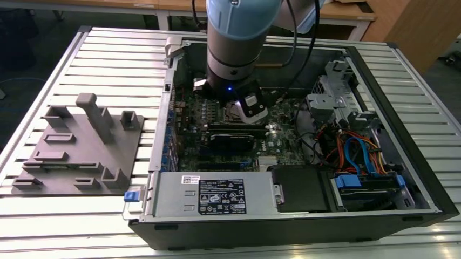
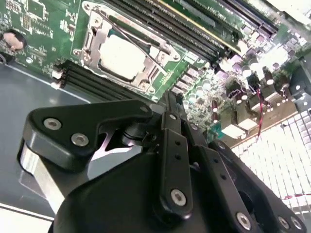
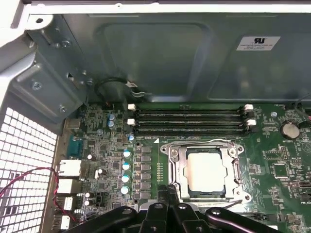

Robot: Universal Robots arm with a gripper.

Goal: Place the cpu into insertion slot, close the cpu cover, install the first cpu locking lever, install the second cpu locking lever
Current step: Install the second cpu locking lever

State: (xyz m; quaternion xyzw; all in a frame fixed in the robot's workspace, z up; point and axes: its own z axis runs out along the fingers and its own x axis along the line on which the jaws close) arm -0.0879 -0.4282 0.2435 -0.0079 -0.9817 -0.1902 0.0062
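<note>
Already cpu (image 3: pixel 206 170) seated in insertion slot (image 3: pixel 177 167), cpu cover (image 3: pixel 236 171) down. My end effector (image 3: pixel 170 191) pinched together, empty, beside socket. Levers thin, springy; I judge hooked end best hold.

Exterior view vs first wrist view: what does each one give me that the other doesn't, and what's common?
Exterior view: the arm reaching into the open computer case, the power supply box, and the grey fixture block on the table at that view's left.
First wrist view: the cpu seated in the insertion slot with the cpu cover closed over it.
Shared: green motherboard.
</note>
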